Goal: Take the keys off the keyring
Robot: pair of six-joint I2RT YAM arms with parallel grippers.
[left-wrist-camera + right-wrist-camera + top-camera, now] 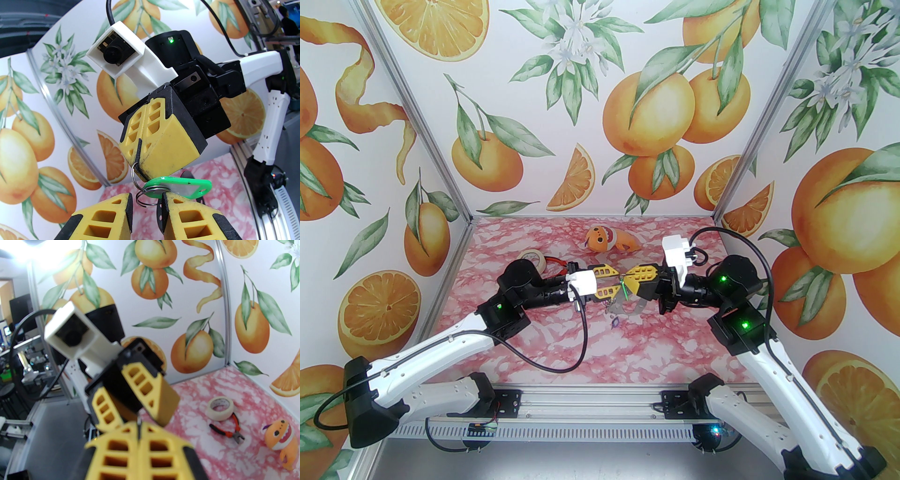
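Both grippers meet in mid-air over the table's middle. My right gripper is shut on a small metal ring of the keyring. From that ring the bright green key sticks out sideways on a second small ring. My left gripper faces it, jaws still apart, with that second ring and the green key's head in the gap. The right pad sits against the green key. From above, the grey keyring hangs below the grippers, and the blue key dangles lowest.
A roll of beige tape and red-handled pliers lie at the back left of the pink marbled table. An orange plush toy lies at the back centre. Printed walls close in the left, back and right sides.
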